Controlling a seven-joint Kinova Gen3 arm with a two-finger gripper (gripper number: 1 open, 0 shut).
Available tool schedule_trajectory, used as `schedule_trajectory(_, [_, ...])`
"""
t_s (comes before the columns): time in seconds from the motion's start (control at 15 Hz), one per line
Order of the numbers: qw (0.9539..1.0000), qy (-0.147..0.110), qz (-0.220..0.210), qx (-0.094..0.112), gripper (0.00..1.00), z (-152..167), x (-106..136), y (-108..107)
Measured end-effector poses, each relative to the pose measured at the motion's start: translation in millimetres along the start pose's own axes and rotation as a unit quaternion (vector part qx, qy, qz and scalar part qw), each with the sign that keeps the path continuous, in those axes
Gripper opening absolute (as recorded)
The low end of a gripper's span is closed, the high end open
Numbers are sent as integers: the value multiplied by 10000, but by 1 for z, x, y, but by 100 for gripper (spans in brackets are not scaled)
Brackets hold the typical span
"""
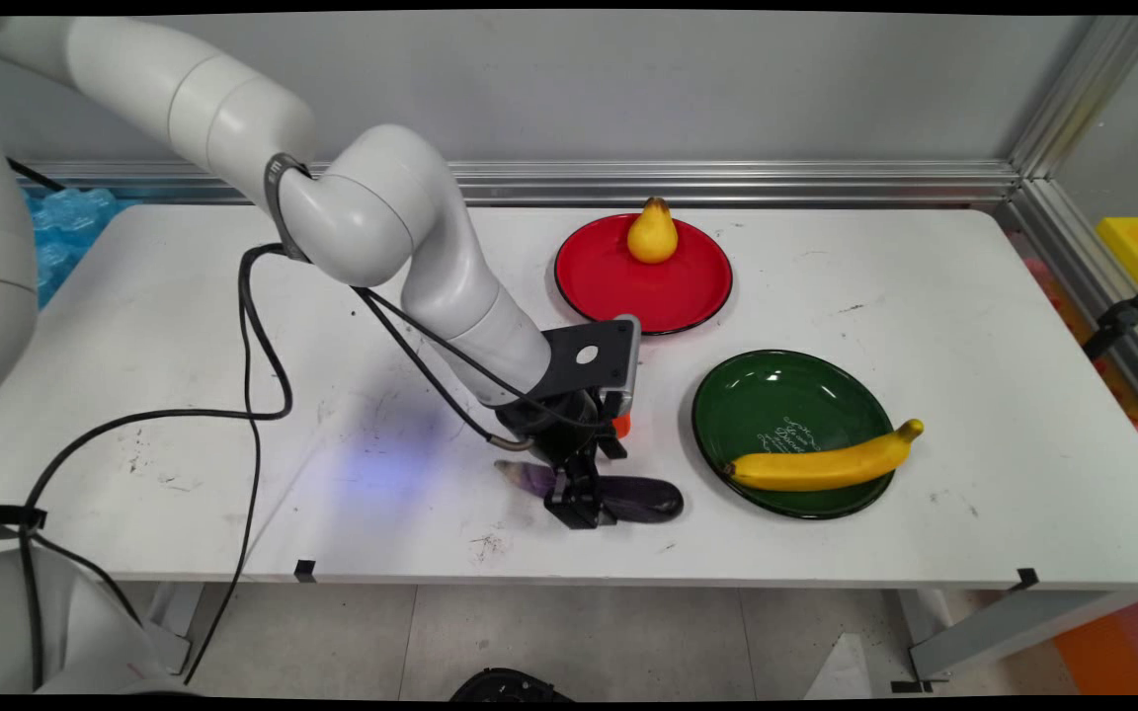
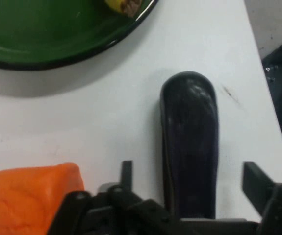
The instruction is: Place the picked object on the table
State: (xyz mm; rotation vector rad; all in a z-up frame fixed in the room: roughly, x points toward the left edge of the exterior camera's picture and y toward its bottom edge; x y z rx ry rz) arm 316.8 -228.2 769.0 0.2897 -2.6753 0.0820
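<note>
A dark purple eggplant lies on the white table near the front edge, its paler stem end pointing left. My gripper is down over its middle, open, with one finger on each side. In the hand view the eggplant runs up between the two fingers, with a gap on either side, and my gripper holds nothing. A small orange object sits just behind the hand; it shows as an orange lump at the hand view's lower left.
A green plate to the right carries a banana across its near rim; the hand view shows the plate and the banana's tip. Behind it, a red plate holds a yellow pear.
</note>
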Motion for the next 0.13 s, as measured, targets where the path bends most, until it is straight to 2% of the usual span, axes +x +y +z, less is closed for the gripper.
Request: schedule_trajectory(0.13, [10000,41,18,4,100,-7,0,2])
